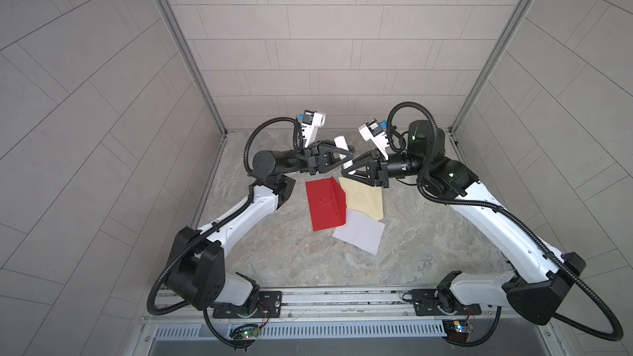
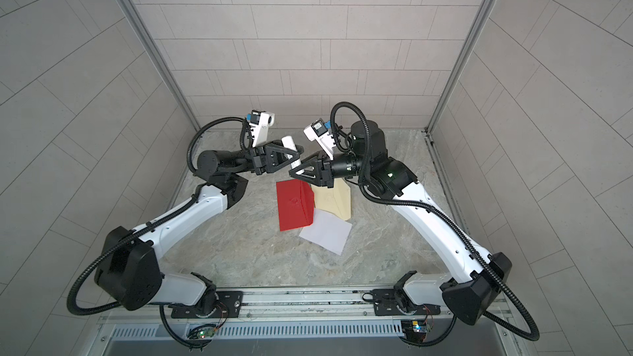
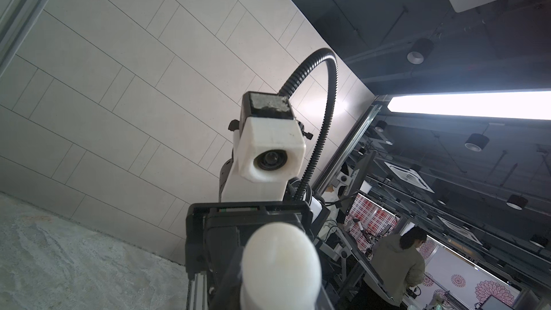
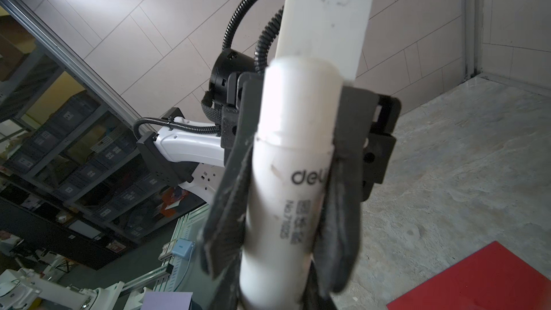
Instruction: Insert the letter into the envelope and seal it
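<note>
**Finding 1: tool.** A white glue stick (image 1: 342, 143) is held in the air between the 2 arms. The left end effector (image 1: 347, 154) is closed across its upper part. The stick's rounded end (image 3: 280, 263) stands close to that arm's wrist camera. The right end effector (image 1: 346, 169) meets it from the opposite side, lower down the printed barrel. In the right wrist view its dark pads (image 4: 226, 219) lie against both sides of the barrel. Each is set narrow and holds nothing else.

Judgement: a 2-point hold like this suits pulling the cap off, 1 arm steadying and 1 drawing, ready to glue a flap. The cap has not parted yet.

**Finding 2: papers.** 3 papers lie on the tabletop (image 1: 274, 261) below the end effectors, toward the arm bases. Neither end effector touches them.
- The red envelope (image 1: 322, 207) lies below the left end effector, with 1 side raised along a crease.
- The tan envelope (image 1: 366, 200) lies just beneath the right end effector, against the red one.
- The letter (image 1: 359, 238), a white sheet, lies farthest from both end effectors. 1 corner sits at the red envelope's near edge.

**Finding 3: contents.** The letter is outside both envelopes. Neither interior is visible, so no contents can be confirmed.

Judgement: insertion appears not yet done, although the sealing tool is already in hand.
</note>
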`<state>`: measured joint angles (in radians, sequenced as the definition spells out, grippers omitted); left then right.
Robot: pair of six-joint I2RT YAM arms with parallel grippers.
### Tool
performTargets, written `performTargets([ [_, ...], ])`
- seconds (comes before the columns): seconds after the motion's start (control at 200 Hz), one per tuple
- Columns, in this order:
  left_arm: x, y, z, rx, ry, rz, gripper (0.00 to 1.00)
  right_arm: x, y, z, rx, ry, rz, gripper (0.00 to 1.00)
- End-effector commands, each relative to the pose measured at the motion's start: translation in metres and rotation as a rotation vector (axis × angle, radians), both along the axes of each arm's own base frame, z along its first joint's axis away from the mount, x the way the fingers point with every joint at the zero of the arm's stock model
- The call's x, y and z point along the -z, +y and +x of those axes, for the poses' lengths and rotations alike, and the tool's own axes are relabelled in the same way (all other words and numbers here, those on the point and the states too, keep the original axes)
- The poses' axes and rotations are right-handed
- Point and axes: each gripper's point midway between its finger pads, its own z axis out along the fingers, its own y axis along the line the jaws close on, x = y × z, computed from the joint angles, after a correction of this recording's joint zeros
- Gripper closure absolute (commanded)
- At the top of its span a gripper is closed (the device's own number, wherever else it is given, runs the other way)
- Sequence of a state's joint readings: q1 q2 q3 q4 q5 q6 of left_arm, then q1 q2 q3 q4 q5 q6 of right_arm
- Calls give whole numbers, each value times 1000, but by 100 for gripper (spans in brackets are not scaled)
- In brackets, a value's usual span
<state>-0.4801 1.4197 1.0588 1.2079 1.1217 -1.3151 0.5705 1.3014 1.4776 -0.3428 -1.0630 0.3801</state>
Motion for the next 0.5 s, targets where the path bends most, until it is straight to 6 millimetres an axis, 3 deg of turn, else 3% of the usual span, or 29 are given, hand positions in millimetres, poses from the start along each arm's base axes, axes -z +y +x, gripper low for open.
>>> performTargets([
  [0.0,13,-3,10,-44,56,66,100,-4,-6,-10,19,-112,-82,47],
  [0.085,37,-5,41,-213,146,185,100,-1,-13,11,155,-144,-125,23],
  [0.105,46,-5,50,-268,176,232,100,1,-15,16,187,-149,-134,4],
  [0.115,47,-3,54,-298,175,246,100,1,-15,18,201,-151,-137,1],
  [0.215,85,16,93,-557,369,433,100,10,-33,42,383,-179,-212,0],
  [0.315,108,23,112,-637,576,482,100,21,-55,70,579,-195,-283,0],
  [0.38,113,18,119,-620,695,435,100,29,-65,86,684,-179,-298,0],
  [0.495,115,12,129,-592,846,326,100,36,-60,99,731,-119,-246,0],
])
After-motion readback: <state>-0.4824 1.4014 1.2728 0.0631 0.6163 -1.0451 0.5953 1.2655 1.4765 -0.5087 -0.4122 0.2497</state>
